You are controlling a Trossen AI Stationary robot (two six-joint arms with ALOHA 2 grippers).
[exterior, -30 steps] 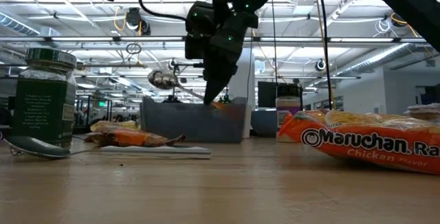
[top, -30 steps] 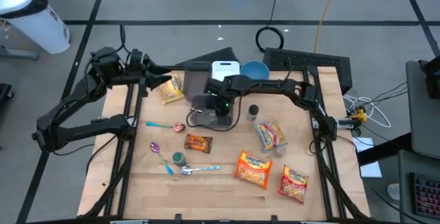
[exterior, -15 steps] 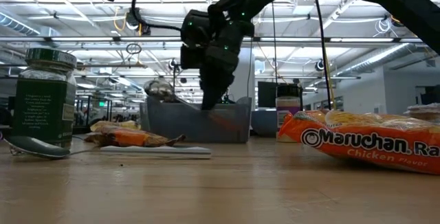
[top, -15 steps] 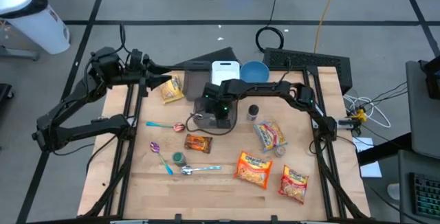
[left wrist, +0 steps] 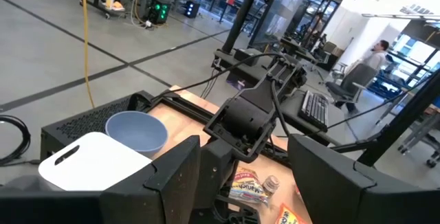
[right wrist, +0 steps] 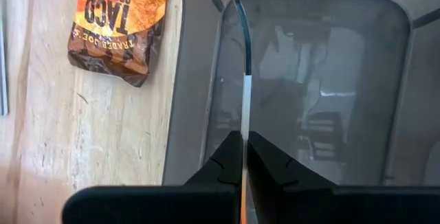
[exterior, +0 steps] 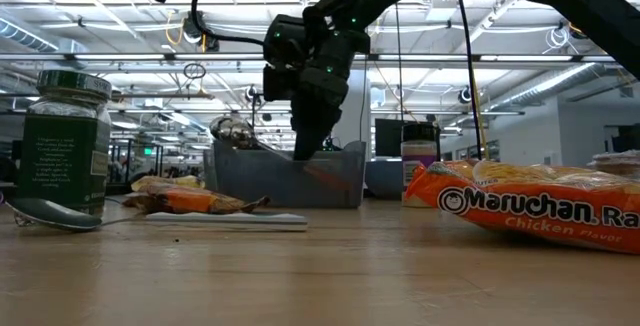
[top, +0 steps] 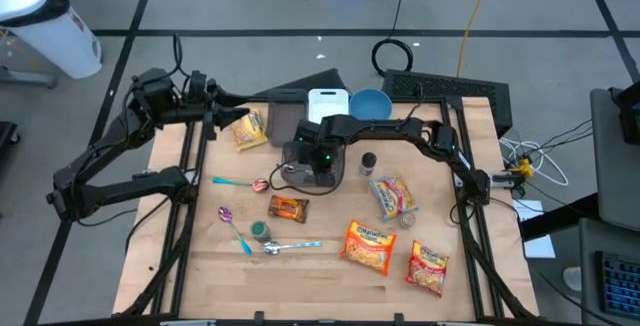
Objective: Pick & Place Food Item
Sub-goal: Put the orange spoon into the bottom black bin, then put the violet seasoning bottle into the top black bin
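Spoon [right wrist: 245, 93]: thin handle pinched edge-on between the closed fingers of the right gripper [right wrist: 245, 138]; bowl end juts past one side wall of the grey bin [exterior: 285, 176] in the low view; the gripper reaches down into the bin, which sits toward 12 o'clock of table centre; taco seasoning packet [right wrist: 117, 25] lies on the wood at the bin's 7 o'clock; left gripper [top: 232, 114], fingers spread wide, hangs over the table's 10 o'clock corner.

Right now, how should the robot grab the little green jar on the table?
Probably grip the green jar across its round body, below the lid, coming straight down. It stands upright, and a spoon lies close beside it, crowding a sideways reach.
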